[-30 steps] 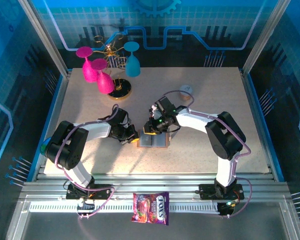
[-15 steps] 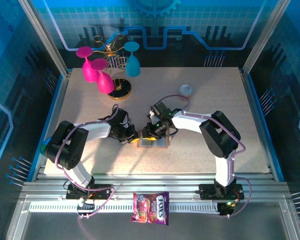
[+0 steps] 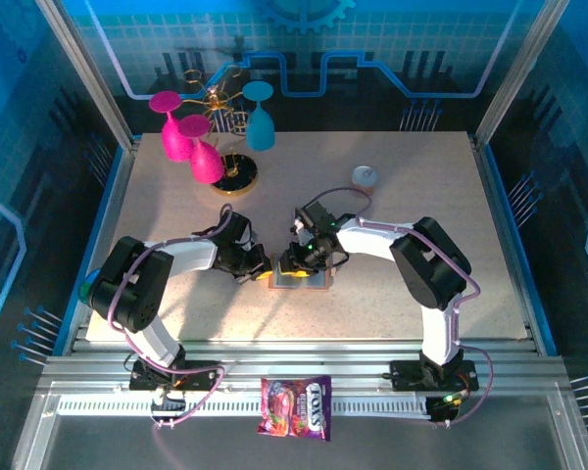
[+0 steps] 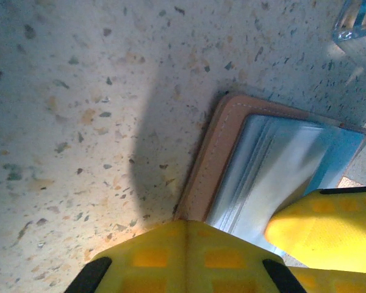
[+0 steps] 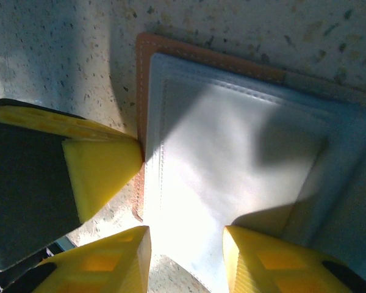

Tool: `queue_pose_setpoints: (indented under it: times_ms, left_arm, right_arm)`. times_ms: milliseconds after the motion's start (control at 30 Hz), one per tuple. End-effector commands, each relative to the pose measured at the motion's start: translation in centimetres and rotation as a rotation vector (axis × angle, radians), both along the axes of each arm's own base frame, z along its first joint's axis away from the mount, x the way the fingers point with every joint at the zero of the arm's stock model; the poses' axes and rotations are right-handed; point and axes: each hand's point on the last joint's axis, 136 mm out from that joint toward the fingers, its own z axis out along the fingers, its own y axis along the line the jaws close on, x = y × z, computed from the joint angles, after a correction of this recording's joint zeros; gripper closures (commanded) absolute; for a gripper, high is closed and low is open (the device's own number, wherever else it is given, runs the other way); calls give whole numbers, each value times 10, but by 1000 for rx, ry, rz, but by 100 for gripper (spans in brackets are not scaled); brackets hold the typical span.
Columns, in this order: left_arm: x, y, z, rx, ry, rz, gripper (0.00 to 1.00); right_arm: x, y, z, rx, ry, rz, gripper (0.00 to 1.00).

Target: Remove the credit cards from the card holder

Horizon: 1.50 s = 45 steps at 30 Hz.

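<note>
Right claw (image 5: 186,238) parted | card holder (image 5: 232,140) open flat directly beneath it

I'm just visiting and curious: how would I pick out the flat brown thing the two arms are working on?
On the speckled beige table, look near the front middle, where the yellow-tipped left pincer and right pincer meet. There lies a small tan-brown leather card holder, open, grey-blue clear pockets up. Unlike the pink goblets and blue goblet at the back, it lies flat.
</note>
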Motion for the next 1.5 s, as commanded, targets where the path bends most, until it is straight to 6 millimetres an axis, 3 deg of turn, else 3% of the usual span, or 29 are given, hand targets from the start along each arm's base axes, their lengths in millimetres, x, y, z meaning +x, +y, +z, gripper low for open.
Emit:
queue_pose_setpoints:
  times_ms: [0,467,933,1100,1467]
  left_arm:
    - [-14,5,-14,40,58,-13,94]
    - [-10,4,-7,39,50,-13,93]
    - [12,-20,48,-92,-41,11,82]
    - [12,-33,44,-109,-24,-3,79]
    - [10,-36,22,-81,16,-5,74]
  right_arm:
    - [-3,-9,2,-12,6,-24,62]
    - [3,-16,6,77,3,-91,62]
    - [6,-16,3,217,44,-155,64]
    - [7,-16,2,256,55,-172,64]
    - [12,-16,3,315,71,-196,66]
